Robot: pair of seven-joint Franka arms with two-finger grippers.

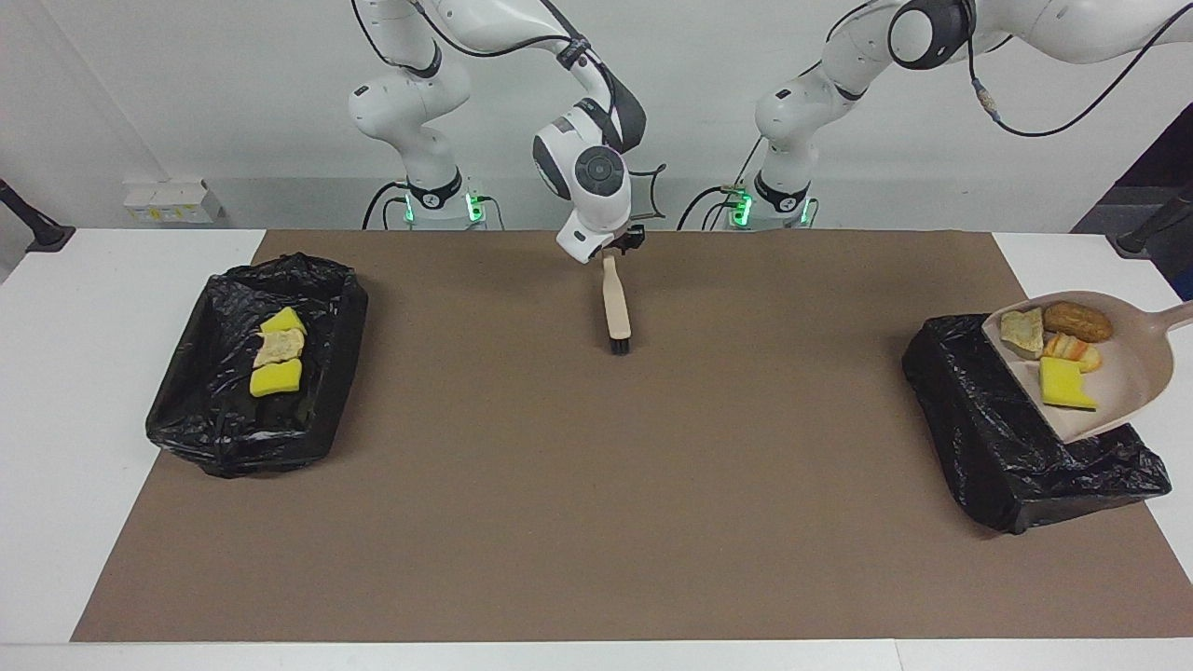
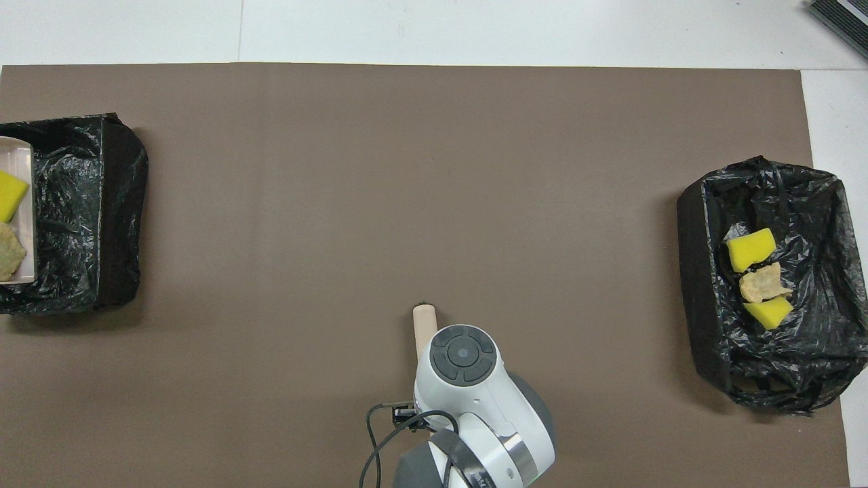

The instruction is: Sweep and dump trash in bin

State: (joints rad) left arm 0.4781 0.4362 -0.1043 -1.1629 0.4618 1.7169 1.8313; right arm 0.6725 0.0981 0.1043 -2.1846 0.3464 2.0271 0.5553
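Note:
The beige dustpan (image 1: 1132,368) hangs tilted over the black-lined bin (image 1: 1002,438) at the left arm's end. Its handle runs out of the facing view, and my left gripper with it. It carries trash: a yellow sponge (image 1: 1062,384), a tan bread piece (image 1: 1022,332), a brown pastry (image 1: 1078,321) and an orange striped piece (image 1: 1072,350). Overhead, only the dustpan's lip (image 2: 26,203) shows over the bin (image 2: 81,210). My right gripper (image 1: 615,244) is at the top of the beige brush (image 1: 615,303), whose black bristles rest on the mat. The wrist hides it overhead, leaving only the brush (image 2: 424,324).
A second black-lined bin (image 1: 214,419) stands at the right arm's end with two yellow sponges (image 1: 277,377) and a tan scrap (image 1: 279,347) in it. Overhead this bin (image 2: 698,271) shows the same pieces. A brown mat (image 1: 596,485) covers the table between the bins.

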